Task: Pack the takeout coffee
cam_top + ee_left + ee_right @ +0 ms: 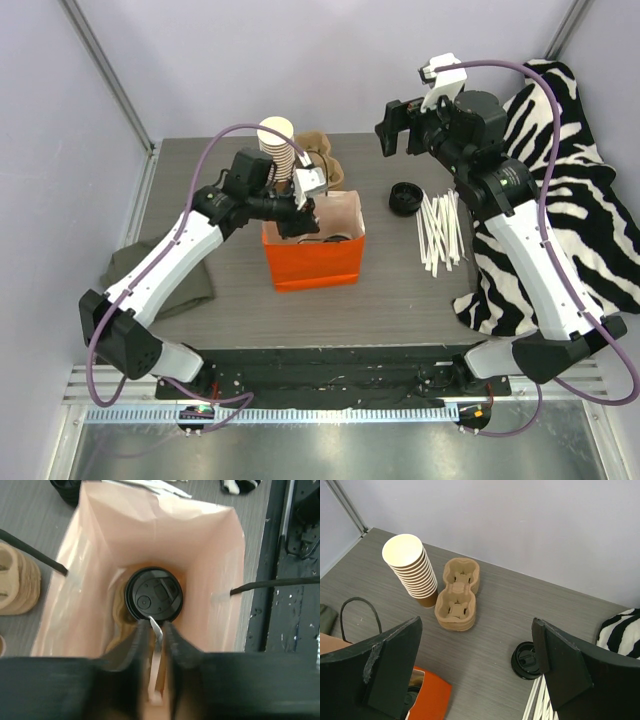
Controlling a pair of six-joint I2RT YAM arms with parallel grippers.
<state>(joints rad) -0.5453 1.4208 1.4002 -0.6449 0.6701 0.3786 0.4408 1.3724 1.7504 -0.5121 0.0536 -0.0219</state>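
Note:
The takeout coffee (153, 594), a brown cup with a round black lid, stands upright at the bottom of the orange paper bag (312, 262). Its lid shows through the bag's mouth in the top view (335, 238). My left gripper (156, 626) is at the bag's left rim, directly above the lid's edge, with its fingers pinched on a thin strip of the bag's paper edge. In the top view it sits at the bag's back left rim (300, 215). My right gripper (477, 665) is open and empty, raised high over the back right of the table (395, 125).
A tall stack of lidless cups (277, 140) and stacked cardboard carriers (325, 165) stand behind the bag. Loose black lids (404, 198) and white stirrers (440, 230) lie to its right. A zebra cloth (560, 180) covers the right edge; a grey-green cloth (190, 275) lies left.

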